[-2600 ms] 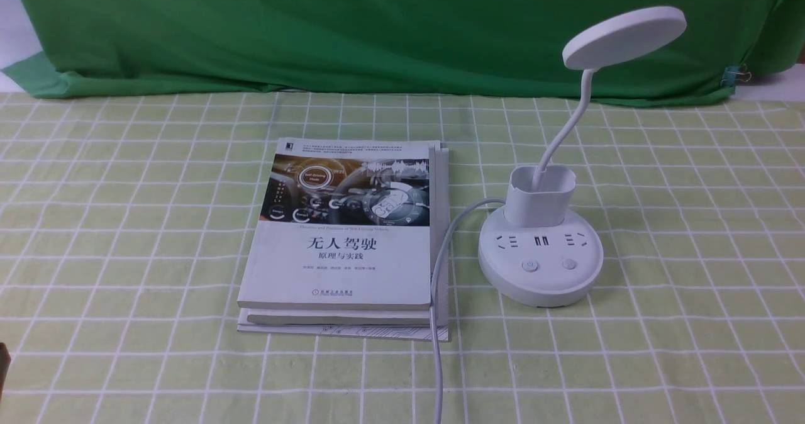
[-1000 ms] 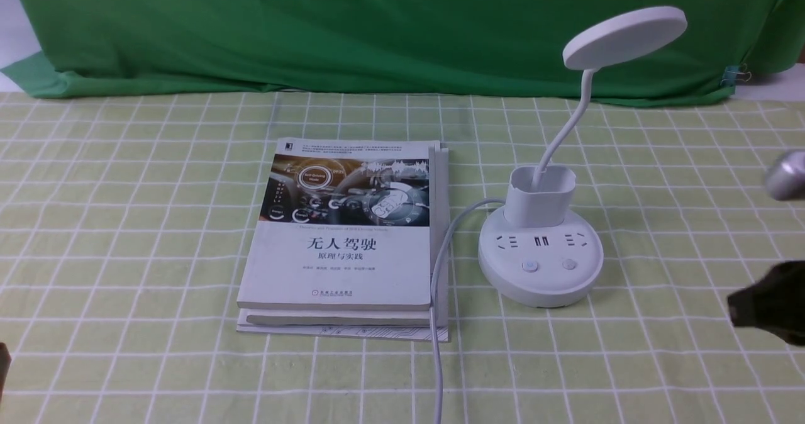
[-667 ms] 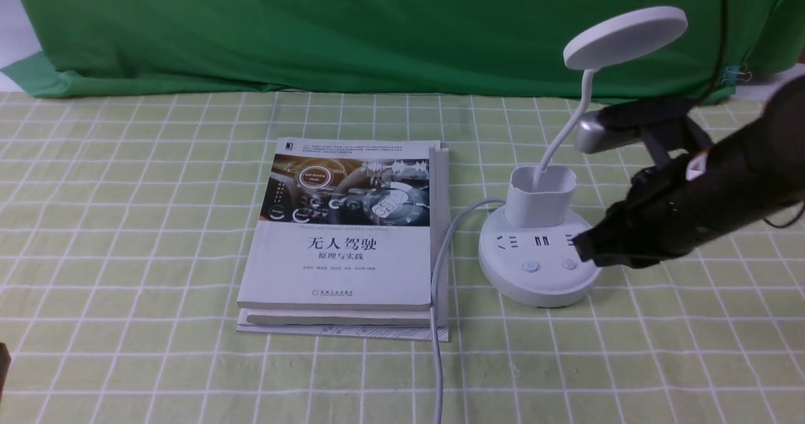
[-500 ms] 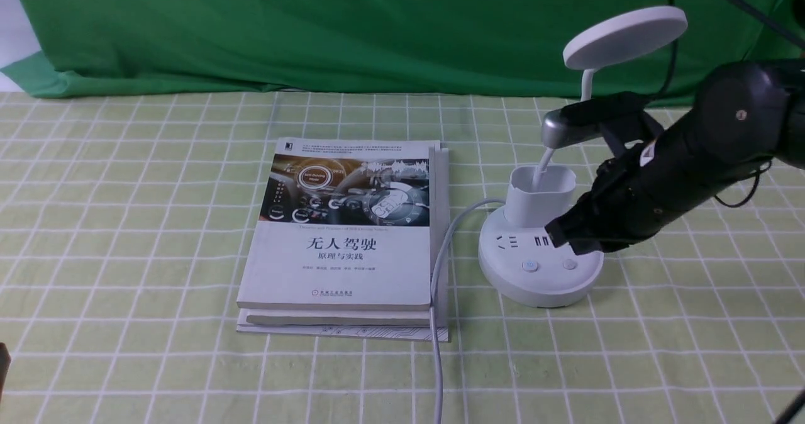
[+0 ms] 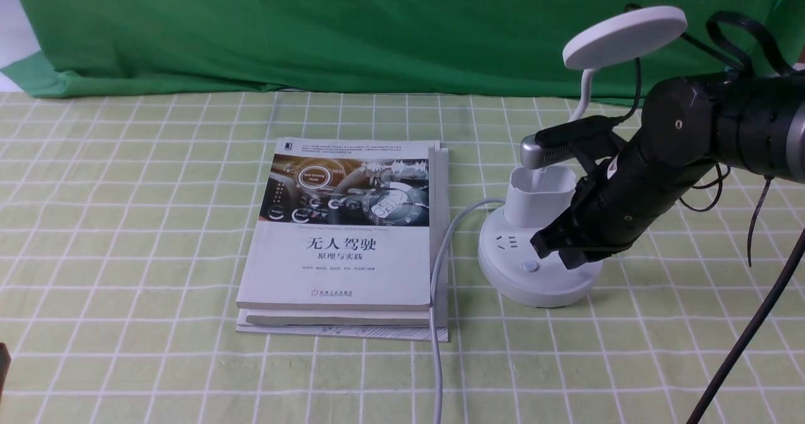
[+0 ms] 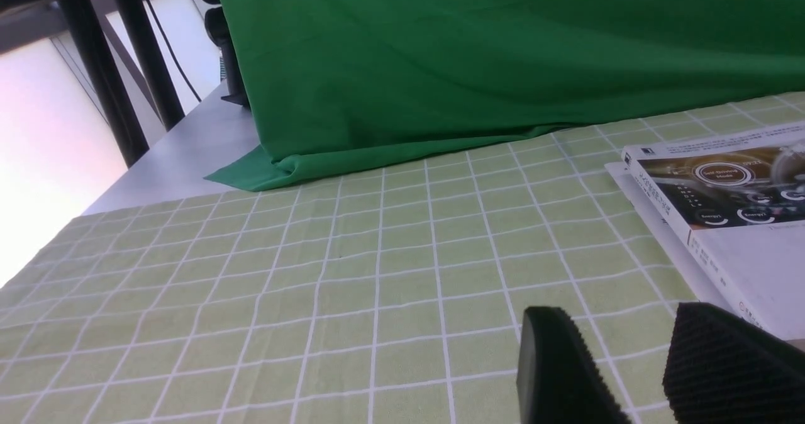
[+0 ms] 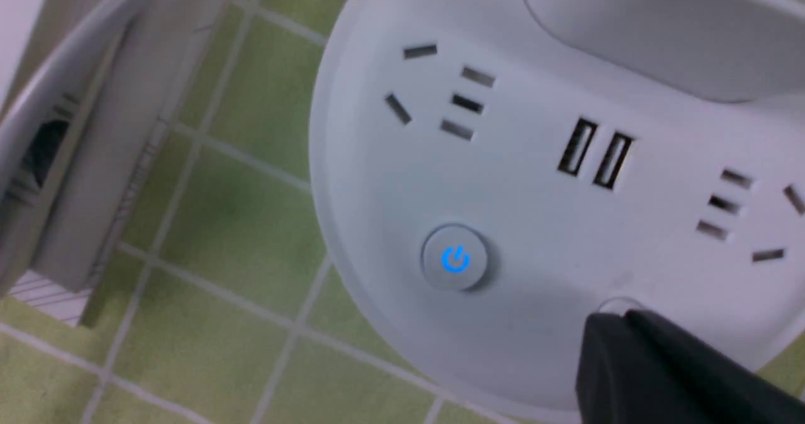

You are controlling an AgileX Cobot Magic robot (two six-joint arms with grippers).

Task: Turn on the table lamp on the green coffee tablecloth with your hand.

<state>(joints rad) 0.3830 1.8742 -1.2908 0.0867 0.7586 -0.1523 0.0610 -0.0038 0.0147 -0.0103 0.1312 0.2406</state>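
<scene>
The white table lamp stands on the green coffee tablecloth (image 5: 126, 223), with its round base (image 5: 522, 282) right of centre and its disc head (image 5: 622, 37) above. My right hand, the black right gripper (image 5: 556, 248), is shut and empty. Its tips rest over the base's right-hand button and hide it. In the right wrist view the closed tips (image 7: 619, 323) cover most of that button (image 7: 619, 302). The other button (image 7: 455, 259) on the base (image 7: 534, 178) shows a blue power icon. My left gripper (image 6: 619, 314) is open and empty, low over the cloth near the books.
Two stacked books (image 5: 346, 235) lie left of the lamp. The lamp's white cord (image 5: 437, 298) runs along their right edge to the front. A dark green backdrop cloth (image 5: 314, 27) hangs at the back. My right arm's black cable (image 5: 748, 329) crosses the front right.
My right arm has come in from the right edge, moving left and down onto the lamp base. Its shut tips now cover the right-hand button. The lamp and books have not moved.
</scene>
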